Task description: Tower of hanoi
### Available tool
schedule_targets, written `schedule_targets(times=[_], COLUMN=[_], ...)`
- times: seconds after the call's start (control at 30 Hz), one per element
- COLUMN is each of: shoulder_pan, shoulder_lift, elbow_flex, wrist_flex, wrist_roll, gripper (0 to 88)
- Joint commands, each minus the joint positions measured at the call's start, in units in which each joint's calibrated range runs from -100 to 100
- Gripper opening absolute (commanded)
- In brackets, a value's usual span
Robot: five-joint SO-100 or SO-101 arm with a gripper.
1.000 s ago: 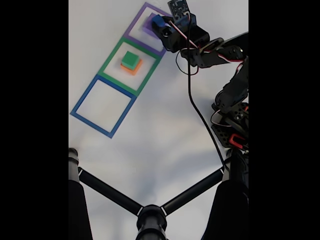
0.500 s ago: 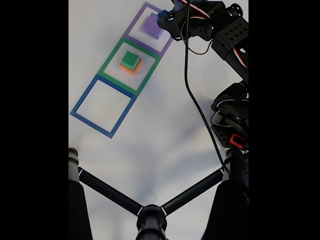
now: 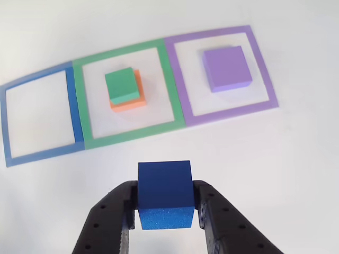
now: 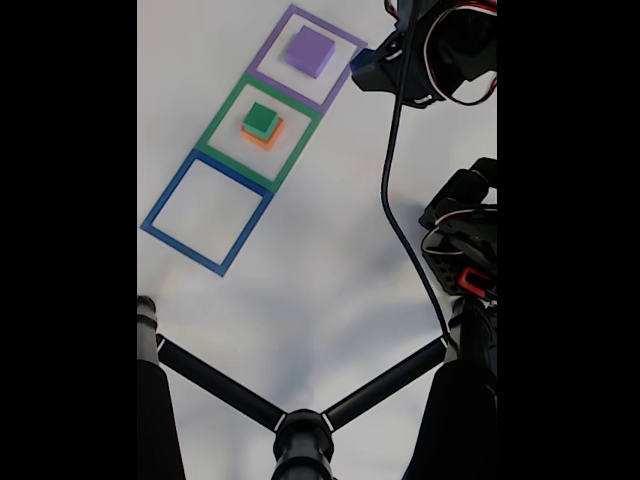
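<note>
Gripper clamping a dark blue cube above the white table, beyond it green cube atop orange cube in the green-outlined square, purple cube in the purple-outlined square, blue-outlined square at left, no readable writing.

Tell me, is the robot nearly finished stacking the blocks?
Not yet. The green block already sits on the orange block in the green square. The pincer holds the blue block aloft. The purple block sits alone, and the blue square has nothing inside.

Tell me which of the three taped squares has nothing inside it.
The blue square, at the left end in the other view. The green square holds two stacked blocks, and the purple square holds one.
</note>
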Motion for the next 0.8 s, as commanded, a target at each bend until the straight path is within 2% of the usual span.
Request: schedule_targets(times=[0.0, 0.17, 0.4, 0.53, 0.77], shoulder_pan=[-3.32, -4.16, -6.22, -7.74, -9.35], shoulder_lift=[-4.44, -9.73, -12.13, -10.53, -2.84], elbow_flex=[6.09, 23.99, 50.89, 61.52, 73.06], wrist_flex=[-4.21, -19.83, -53.09, -69.36, -91.7], wrist_roll=[0.59, 0.59, 0.59, 0.59, 0.59], gripper=[5.4, 5.3, 5.5, 5.3, 5.3])
